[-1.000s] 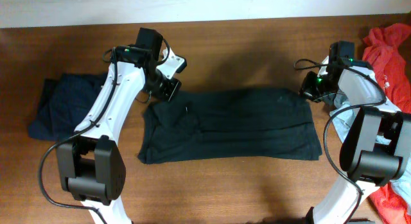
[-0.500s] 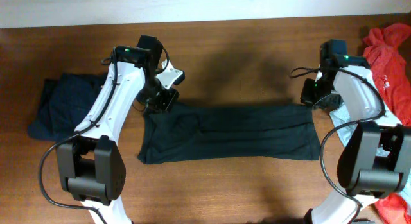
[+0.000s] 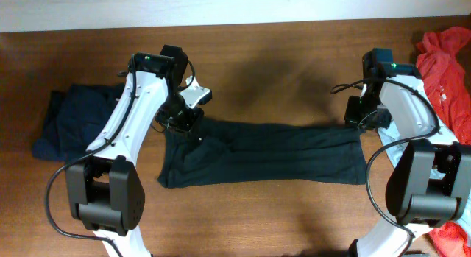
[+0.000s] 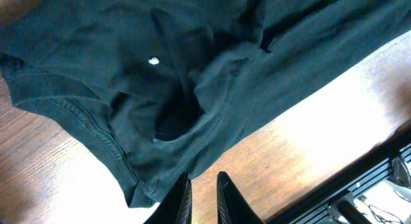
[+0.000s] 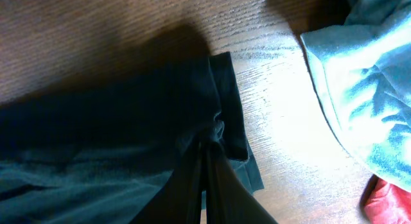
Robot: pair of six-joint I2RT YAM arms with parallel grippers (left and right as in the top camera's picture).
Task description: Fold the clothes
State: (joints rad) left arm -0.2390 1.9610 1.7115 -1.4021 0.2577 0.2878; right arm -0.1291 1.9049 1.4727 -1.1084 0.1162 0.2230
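Note:
The large black-navy shirt (image 3: 265, 154) lies as a long band across the middle of the table, its far edge folded over toward the front. My left gripper (image 3: 193, 126) hovers over the shirt's far-left corner. In the left wrist view its fingers (image 4: 203, 176) stand slightly apart with bare wood between them, and the rumpled shirt corner (image 4: 160, 121) lies just beside them, not held. At the shirt's far-right corner, my right gripper (image 3: 359, 118) is shut on a bunched fold of the shirt's edge (image 5: 221, 131), its fingers pressed together (image 5: 207, 146).
A dark navy garment (image 3: 70, 121) lies folded at the left side. A red-orange one (image 3: 445, 58) is heaped at the far right, with a pale grey-blue one (image 5: 359, 76) just right of my right gripper. More red cloth (image 3: 450, 229) shows at the bottom right corner.
Both grippers drew the shirt's far edge toward the front, making the shirt a narrower band. The left jaws have parted and let the corner drop; the right stays shut on its corner.

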